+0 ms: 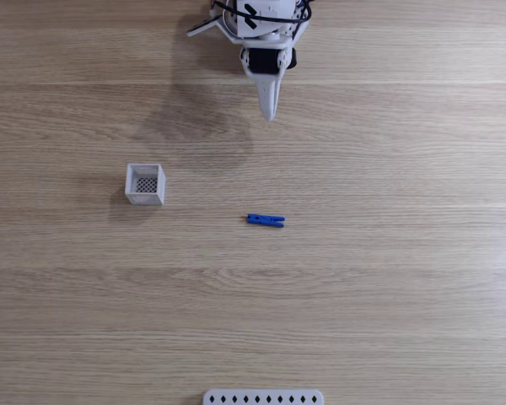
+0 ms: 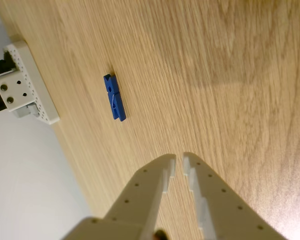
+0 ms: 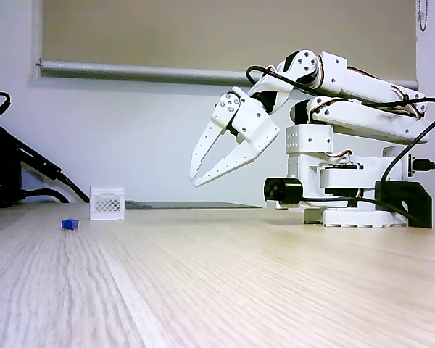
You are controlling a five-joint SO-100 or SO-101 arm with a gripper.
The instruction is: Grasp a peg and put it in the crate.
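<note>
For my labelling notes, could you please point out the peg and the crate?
peg [image 1: 265,220]: a fixed view from above, middle of its blue body.
crate [image 1: 144,197]: same view, its white front wall.

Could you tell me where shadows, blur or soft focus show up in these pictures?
In a fixed view from above, the arm casts a soft shadow on the table above the crate. In the wrist view, the gripper looks soft; the peg is sharper. In the low fixed view, the near tabletop blurs.

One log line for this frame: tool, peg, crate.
tool: raised, nearly shut, empty | peg: flat on table, untouched | crate: upright, no peg inside | phase: pre-grasp
</note>
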